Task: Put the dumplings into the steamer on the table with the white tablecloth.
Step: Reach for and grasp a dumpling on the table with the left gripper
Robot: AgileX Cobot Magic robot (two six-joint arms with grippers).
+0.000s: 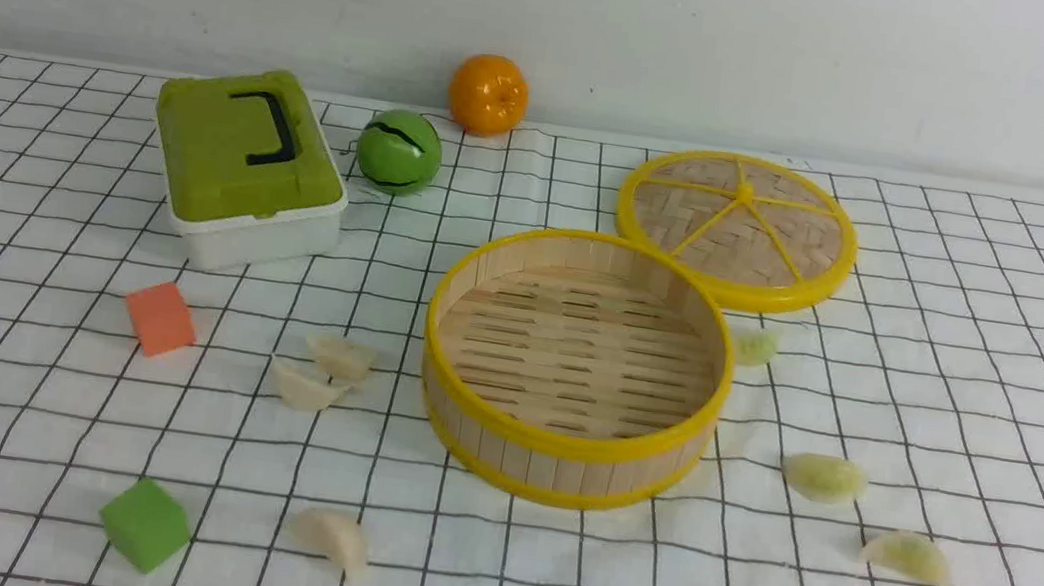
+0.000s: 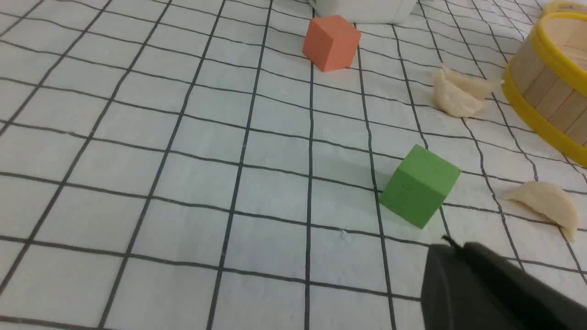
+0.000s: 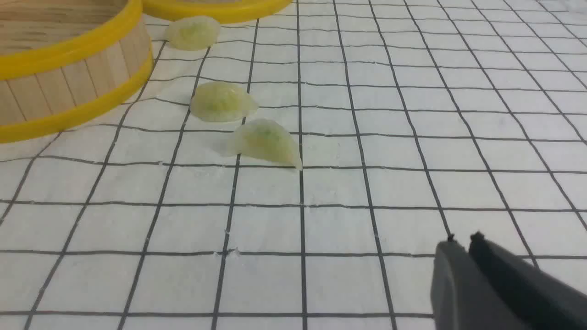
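Your left pincer (image 2: 451, 243) and right pincer (image 3: 463, 237) sit closed, empty; you may mis-grab the green cube (image 2: 419, 185) just ahead of the left.

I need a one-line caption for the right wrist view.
Three pale green crescent dumplings lie on the white grid tablecloth beside the yellow-rimmed bamboo steamer.

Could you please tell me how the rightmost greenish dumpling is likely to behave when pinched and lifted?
The rightmost greenish dumpling looks small, so probably light. Its smooth domed back tapers to a thin edge, so a pinch might slip off. It rests flat on the white tablecloth, so it seems unlikely to roll.
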